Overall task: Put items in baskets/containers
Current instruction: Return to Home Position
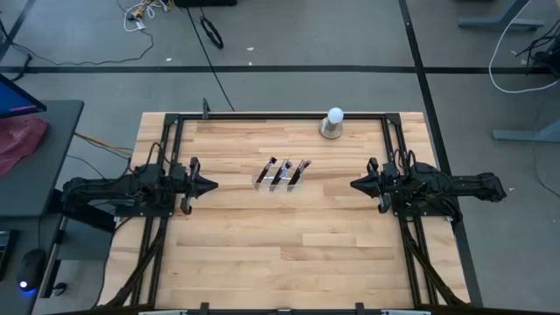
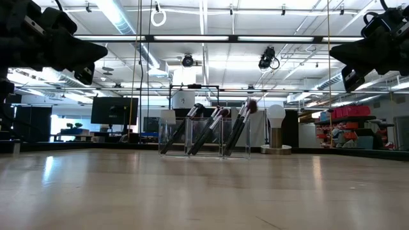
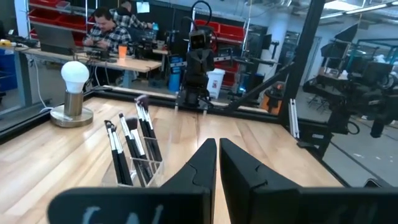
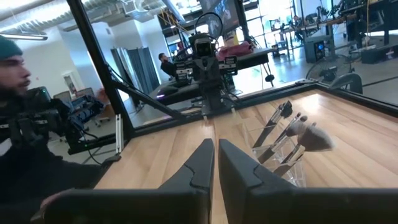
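Observation:
The dark makeup brushes stand tilted inside the clear plastic holder, which sits on the table's middle, toward the far side. In the low view the brushes lean in three groups, bristles up, in the holder. The left wrist view shows the brushes in the holder; the right wrist view shows the brushes too. My left gripper is shut and hovers left of the holder. My right gripper is shut and hovers right of it. Neither touches anything.
A white ball on a grey base stands near the table's far edge, right of centre. A dark frame runs around the table's sides. People sit at benches beyond the table. Bare wood lies toward the near edge.

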Motion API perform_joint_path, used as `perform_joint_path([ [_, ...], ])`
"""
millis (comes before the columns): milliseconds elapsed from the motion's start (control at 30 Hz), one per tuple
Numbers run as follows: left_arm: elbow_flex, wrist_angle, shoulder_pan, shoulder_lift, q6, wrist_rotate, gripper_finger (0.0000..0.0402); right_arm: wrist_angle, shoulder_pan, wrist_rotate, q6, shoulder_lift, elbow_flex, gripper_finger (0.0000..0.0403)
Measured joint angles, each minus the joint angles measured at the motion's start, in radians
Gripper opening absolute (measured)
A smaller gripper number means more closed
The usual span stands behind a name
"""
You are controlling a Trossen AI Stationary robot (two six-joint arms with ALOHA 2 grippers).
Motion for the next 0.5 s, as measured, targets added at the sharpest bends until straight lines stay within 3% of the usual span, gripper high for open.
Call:
perform_joint_path([
  [500,0.000,0.012,0.000,0.001,-0.001,-0.002,0.0025,0.000,0.000,0.000,0.000,0.000,0.000,0.0027],
])
